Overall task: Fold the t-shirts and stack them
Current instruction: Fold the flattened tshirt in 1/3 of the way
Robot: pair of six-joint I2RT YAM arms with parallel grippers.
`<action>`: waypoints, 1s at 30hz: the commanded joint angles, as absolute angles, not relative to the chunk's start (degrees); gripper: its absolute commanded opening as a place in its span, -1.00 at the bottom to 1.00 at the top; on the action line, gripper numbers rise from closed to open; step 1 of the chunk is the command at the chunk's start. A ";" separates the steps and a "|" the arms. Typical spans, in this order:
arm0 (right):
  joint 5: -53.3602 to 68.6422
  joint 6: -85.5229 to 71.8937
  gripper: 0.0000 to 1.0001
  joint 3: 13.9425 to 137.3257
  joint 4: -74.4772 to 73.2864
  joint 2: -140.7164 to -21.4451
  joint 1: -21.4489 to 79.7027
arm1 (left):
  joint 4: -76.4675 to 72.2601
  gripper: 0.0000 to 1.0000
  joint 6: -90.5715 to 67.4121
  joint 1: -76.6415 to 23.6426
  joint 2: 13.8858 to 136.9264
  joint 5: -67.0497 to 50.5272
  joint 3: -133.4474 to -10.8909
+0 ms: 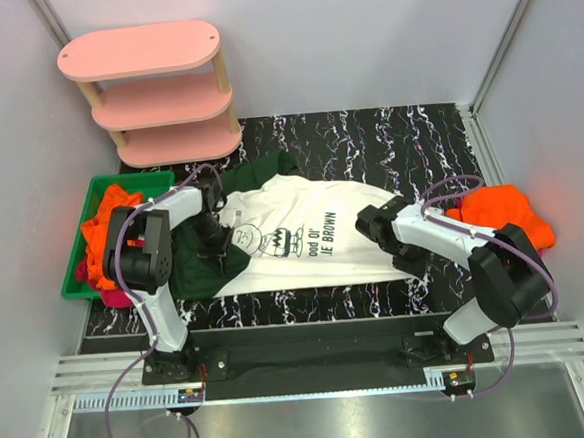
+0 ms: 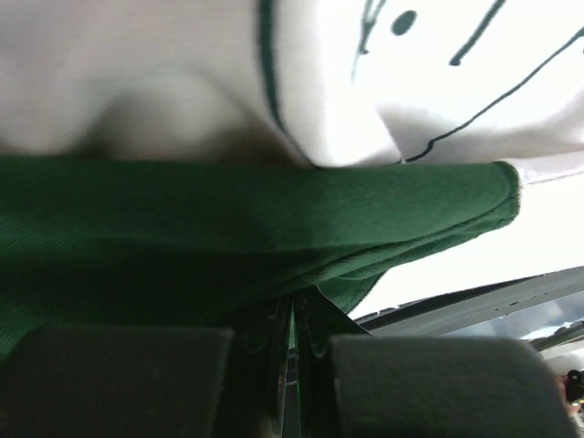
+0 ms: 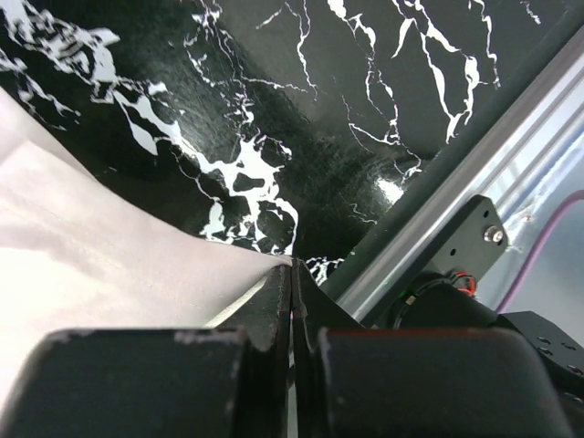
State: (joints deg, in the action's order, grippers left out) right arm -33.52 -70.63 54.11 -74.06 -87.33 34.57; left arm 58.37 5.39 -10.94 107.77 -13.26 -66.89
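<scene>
Across the white t-shirt (image 1: 304, 240), both bent arms' (image 1: 176, 212) (image 1: 443, 233) end effectors (image 1: 214, 246) (image 1: 365, 222) pinch it.

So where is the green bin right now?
In the top view, the green bin sits at the left edge of the table, beside the left arm, just below the pink shelf.

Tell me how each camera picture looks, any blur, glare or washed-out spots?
Top external: sharp and evenly lit, though the bright orange cloth t-shirt tints the wall beside it reddish. Left wrist: the white cloth t-shirt with dark green sleeves sits very close, soft-focused, its white part washed out. Right wrist: the glossy black marble-patterned tabletop shows glare patches; the white cloth is blurred.
</scene>
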 commanded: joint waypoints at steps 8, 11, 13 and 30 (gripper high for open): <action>-39.20 -75.41 -1.00 55.28 -80.33 -81.39 31.38 | 52.30 -0.85 6.15 -8.00 109.42 -4.57 -65.66; -39.29 -75.76 -1.00 55.20 -80.33 -80.77 31.03 | 52.21 -0.85 6.15 -7.47 109.51 -4.31 -65.57; -39.03 -75.33 -1.00 55.54 -79.98 -80.86 31.02 | 52.21 -0.84 6.15 -7.38 109.51 -4.74 -65.65; -32.88 -47.39 0.38 58.62 -53.71 -67.85 33.05 | 54.40 0.19 6.42 -7.47 98.17 -26.10 -77.33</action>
